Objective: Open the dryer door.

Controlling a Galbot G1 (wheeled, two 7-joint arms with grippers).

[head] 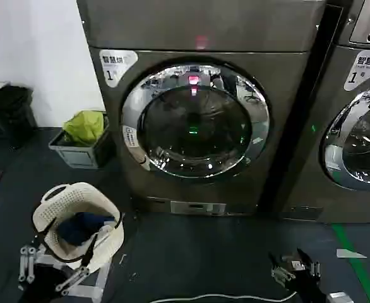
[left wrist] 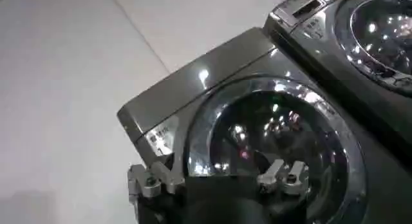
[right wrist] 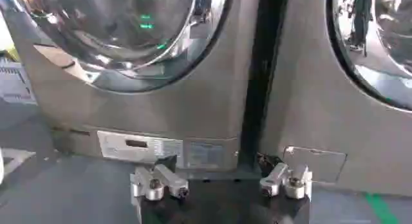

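Evidently nothing's begun: the dryer door (head: 195,120) sits shut, both the left gripper (left wrist: 219,180) and right gripper (right wrist: 221,182) spread open, well short of it.

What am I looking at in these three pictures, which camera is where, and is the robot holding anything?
A two-armed robot faces a dryer whose round chrome-rimmed dryer door is shut. The wide picture comes from its head; the other two come from cameras on its wrists. The left gripper is open, aimed at the door from a distance; the right gripper is open too, low near the floor. Neither holds anything. A second machine stands alongside. On the floor are a white laundry basket and a grey bin.
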